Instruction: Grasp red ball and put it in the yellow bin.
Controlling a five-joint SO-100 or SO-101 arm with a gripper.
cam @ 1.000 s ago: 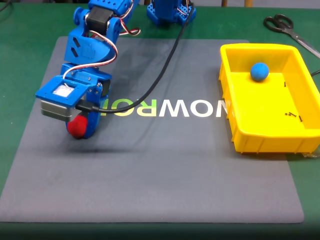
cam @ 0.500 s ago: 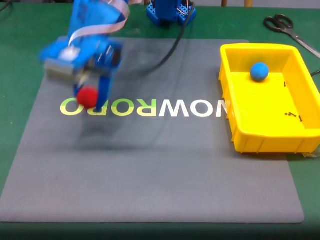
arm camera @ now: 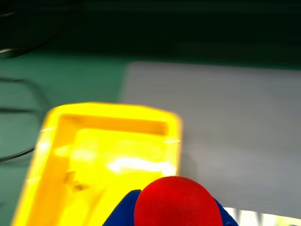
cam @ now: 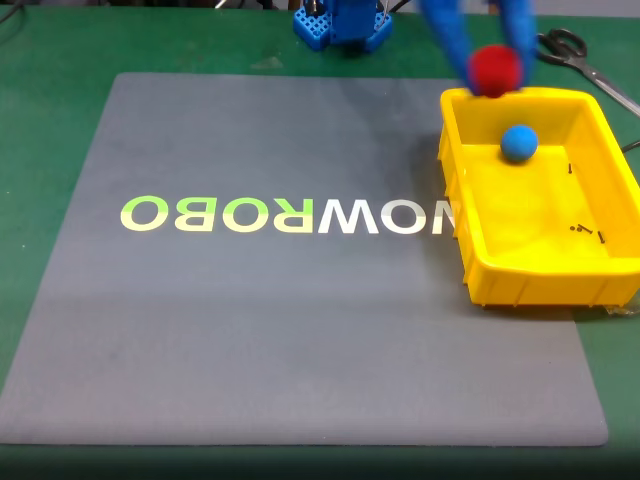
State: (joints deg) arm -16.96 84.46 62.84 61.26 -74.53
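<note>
The red ball [cam: 495, 70] hangs in the air over the far left edge of the yellow bin [cam: 470, 245] in the fixed view, held between the two blurred blue fingers of my gripper [cam: 494, 62], which is shut on it. In the wrist view the red ball [arm camera: 178, 202] fills the bottom centre, blue fingers [arm camera: 121, 214] hugging its sides, and the yellow bin [arm camera: 51, 141] lies beyond it to the left. A blue ball [cam: 519, 143] rests inside the bin near its far end.
A grey mat [cam: 250, 330] with lettering covers the green table [cam: 50, 120]. Black scissors [cam: 570, 50] lie beyond the bin at top right. The arm's blue base [cam: 342, 24] stands at the mat's far edge. Small dark screws [cam: 583, 231] lie in the bin.
The gripper has lifted the red ball off the mat's left side and swung it fast to the right, up over the bin's far left edge. The arm has left most of the fixed view.
</note>
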